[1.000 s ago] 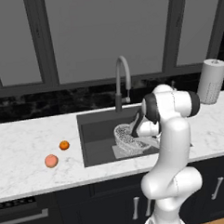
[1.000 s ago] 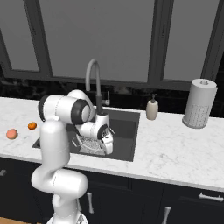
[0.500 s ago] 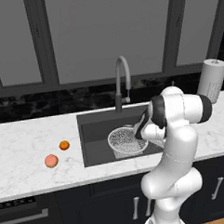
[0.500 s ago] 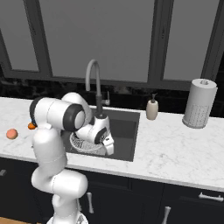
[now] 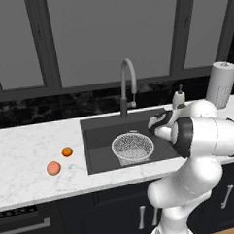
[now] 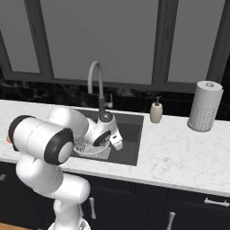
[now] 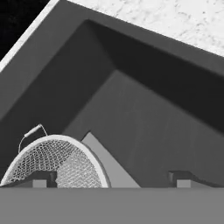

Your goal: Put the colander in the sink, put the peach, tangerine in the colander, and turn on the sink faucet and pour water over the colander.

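The colander (image 5: 132,146) sits upright on the floor of the sink (image 5: 98,139), released. My gripper (image 7: 112,180) is open; one fingertip (image 7: 43,178) hangs over the colander's rim (image 7: 52,157) and the other over bare sink floor. In the left base view the hand (image 5: 160,124) hovers just right of the colander, above the basin. The peach (image 5: 53,168) and the smaller tangerine (image 5: 67,151) lie on the marble counter left of the sink. The sink faucet (image 5: 128,79) arches over the basin's back edge, with no water running.
A soap bottle (image 6: 156,112) stands at the sink's back right corner. A paper-towel roll (image 6: 205,105) stands further right on the counter. Dark windows and a black backsplash run behind the counter.
My gripper has opened and let go of the colander, then lifted off to its right. The colander has settled flat on the sink floor.
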